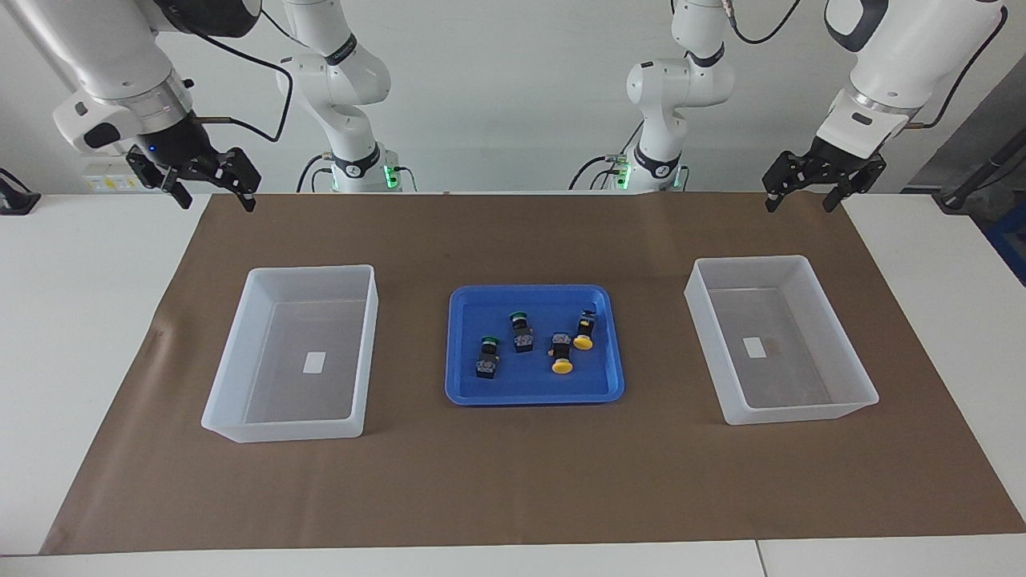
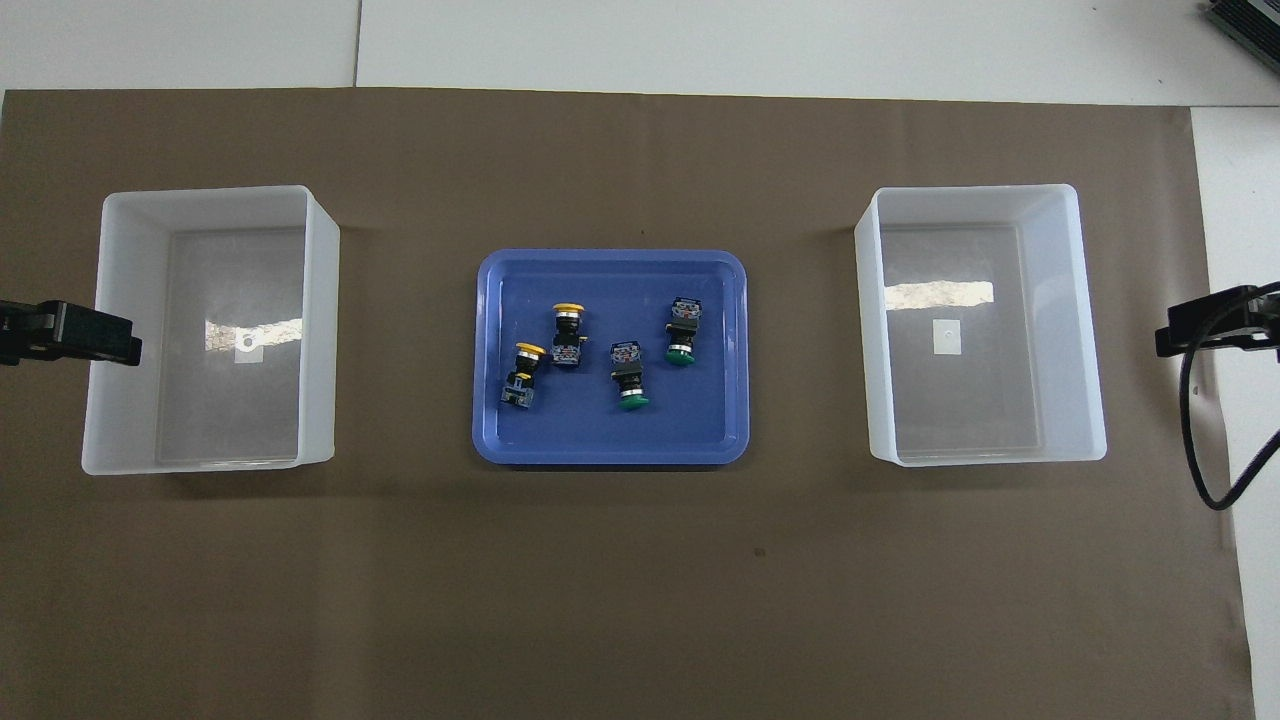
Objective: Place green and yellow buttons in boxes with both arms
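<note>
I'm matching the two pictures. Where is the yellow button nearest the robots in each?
Facing view: yellow button in the blue tray, upper right of the four, toward the left arm's end.
Overhead view: same button, lowest and leftmost in the tray.
Shared landmark: the other yellow button, right beside it.

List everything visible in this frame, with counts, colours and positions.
Brown paper mat: one, covering the table.
Shallow blue plastic tray: one, mid-mat between the bins.
Green-capped push-button switches: two, black bodies, in the tray, toward the right arm's end.
Yellow-capped push-button switches: two, in the tray, toward the left arm's end.
Translucent white plastic bins: two, one at each arm's end, each holding only a white label.
Right gripper: black, open, waiting above the mat's edge.
Left gripper: black, open, likewise.
</note>
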### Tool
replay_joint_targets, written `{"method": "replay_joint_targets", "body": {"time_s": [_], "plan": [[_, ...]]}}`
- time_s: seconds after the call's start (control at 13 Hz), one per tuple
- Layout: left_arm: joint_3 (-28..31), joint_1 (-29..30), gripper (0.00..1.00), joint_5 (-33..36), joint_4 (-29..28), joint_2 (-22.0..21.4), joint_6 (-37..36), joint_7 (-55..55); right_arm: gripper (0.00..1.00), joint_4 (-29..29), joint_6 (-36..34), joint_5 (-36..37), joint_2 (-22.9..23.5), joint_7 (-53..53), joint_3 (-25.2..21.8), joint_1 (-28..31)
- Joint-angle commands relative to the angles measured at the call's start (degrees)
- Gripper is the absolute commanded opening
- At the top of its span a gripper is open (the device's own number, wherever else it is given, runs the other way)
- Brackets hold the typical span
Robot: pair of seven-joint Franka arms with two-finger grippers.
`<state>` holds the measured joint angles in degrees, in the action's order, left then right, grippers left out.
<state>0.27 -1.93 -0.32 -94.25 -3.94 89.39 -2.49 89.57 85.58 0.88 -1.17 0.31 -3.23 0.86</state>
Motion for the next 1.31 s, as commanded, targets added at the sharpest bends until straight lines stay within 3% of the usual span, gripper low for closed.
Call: {"method": "replay_joint_targets", "body": {"time_s": [0.0,0.69,1.0,1.23], "plan": [[0.08,-0.09,1.0,1.02,-0.32,-0.54,-0.54,-0.41,1.0,2.19,0.73,0.08,-1.82,0.92,0.51,0.46],[0.08,-0.09,1.0,1.02,-0.32,-0.54,-0.63,0.29,1.0,2.1,0.99,0.0,-1.73,0.92,0.25,-0.24],[0.08,-0.44,1.0,1.02,-0.32,-0.54,-0.89,0.38,1.0,2.19,1.35,0.0,-1.73,2.41,-3.52,-5.07],[-0.1,-1.84,1.0,1.02,-2.16,-1.15,0.25,0.55,1.0,2.45,1.35,0.0,-1.73,2.33,-3.62,-4.73]]}}
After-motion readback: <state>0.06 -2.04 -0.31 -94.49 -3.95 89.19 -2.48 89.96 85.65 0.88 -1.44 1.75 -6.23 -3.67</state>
